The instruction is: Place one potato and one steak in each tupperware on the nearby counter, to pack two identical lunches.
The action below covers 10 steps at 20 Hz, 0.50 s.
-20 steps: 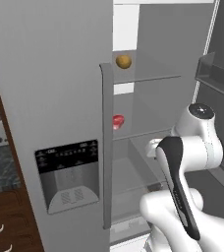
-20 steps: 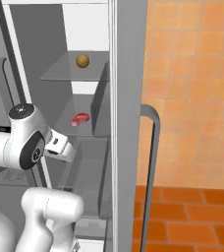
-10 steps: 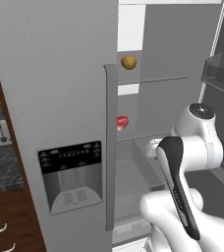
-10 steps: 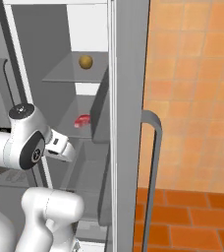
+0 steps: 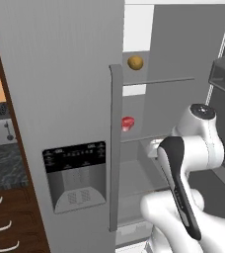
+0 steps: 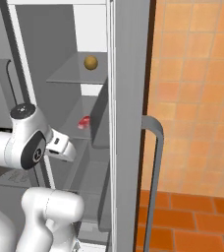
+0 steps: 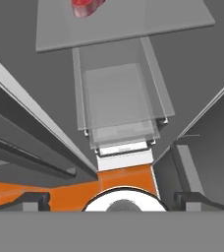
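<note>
Inside open fridge point(image 5: 75, 99): potato point(image 5: 135, 62) on upper glass shelf point(image 6: 79, 76), steak point(image 5: 128, 123) on shelf below. End effector point(image 7: 111, 201) spread wide, holding nothing, aimed into fridge interior under steak. Bench point(image 5: 3, 165) at far left, beside fridge.

Left base view looked forward from behind the arm's left, close to the fridge's closed door point(image 5: 60, 99); right base view looked from behind its right. Both shared the open compartment's shelves point(image 6: 79, 74). Hand view pointed down inside the fridge, near a clear drawer point(image 7: 119, 98).
</note>
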{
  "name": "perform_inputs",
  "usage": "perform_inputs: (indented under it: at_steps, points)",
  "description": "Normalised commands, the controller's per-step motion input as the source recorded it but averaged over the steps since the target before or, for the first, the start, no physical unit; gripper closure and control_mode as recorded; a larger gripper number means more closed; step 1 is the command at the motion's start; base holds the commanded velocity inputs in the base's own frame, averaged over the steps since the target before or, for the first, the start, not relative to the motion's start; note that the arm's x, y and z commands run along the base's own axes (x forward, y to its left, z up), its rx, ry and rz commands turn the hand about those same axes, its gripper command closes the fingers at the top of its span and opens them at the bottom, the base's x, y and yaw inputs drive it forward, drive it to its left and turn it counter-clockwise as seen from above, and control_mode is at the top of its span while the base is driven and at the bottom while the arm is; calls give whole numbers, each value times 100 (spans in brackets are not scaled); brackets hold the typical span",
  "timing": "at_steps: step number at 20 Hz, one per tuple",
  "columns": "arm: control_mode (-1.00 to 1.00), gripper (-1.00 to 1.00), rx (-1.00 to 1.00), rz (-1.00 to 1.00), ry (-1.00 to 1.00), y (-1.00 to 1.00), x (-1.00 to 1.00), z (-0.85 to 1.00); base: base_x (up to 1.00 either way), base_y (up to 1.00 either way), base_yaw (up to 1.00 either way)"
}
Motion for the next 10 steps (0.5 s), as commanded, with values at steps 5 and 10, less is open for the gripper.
perform_inputs:
  at_steps: [5, 10]
  points:
    - [-100, -100, -1, 8, -13, -8, 18, 53, 0, 0, 0]
    - [-100, -100, -7, 2, -35, -8, 27, 92, 0, 0, 0]
